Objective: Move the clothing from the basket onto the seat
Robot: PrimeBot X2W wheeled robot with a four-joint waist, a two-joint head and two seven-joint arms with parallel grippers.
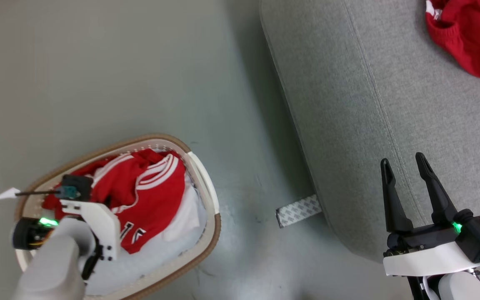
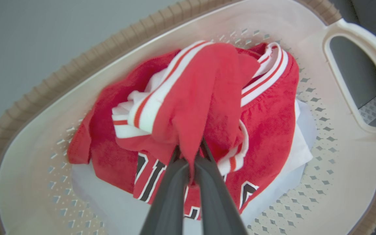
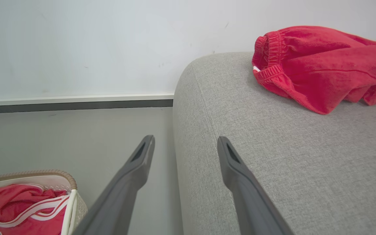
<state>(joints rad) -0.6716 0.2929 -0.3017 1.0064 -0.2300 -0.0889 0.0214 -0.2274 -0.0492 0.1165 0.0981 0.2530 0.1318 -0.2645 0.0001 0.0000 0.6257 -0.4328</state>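
Left tool point(image 2: 189, 153): its two long dark fingers are pinched together on a bunched fold of the red soft-fabric jersey point(image 2: 266, 120) with white stripe trim and black-and-white lettering. The fold stands up above the rest of the garment.
Jersey: it lies crumpled inside the oval white perforated plastic laundry basket point(image 2: 273, 23) with a brown rim. It fills the middle, with striped edges on top and the lettering towards the near side in the left wrist view.
Pale cloth point(image 2: 300, 153): a plain white sheet spread under the jersey on the basket's bottom, showing past the red fabric at its edges.
Basket: it stands on the smooth grey floor point(image 1: 98, 62), to the robot's left of the seat and apart from it. One white handle faces the seat.
Right tool point(image 1: 402, 160): the fingers are spread apart with nothing between them. It hovers over the near edge of the large light-grey fabric-upholstered seat point(image 1: 369, 104) cushion, close to the stitched seam.
Second red garment point(image 3: 321, 71): a rumpled piece with a gathered elastic hem, resting on top of the seat, well apart from the right tool and towards the far right corner of the head view.
Patterned strip point(image 1: 298, 210): a small grey-and-white strip on the floor, touching the base of the seat on the side facing the basket.
Wall point(image 3: 77, 42): pale, with a dark skirting line, behind the seat and the basket in the right wrist view.
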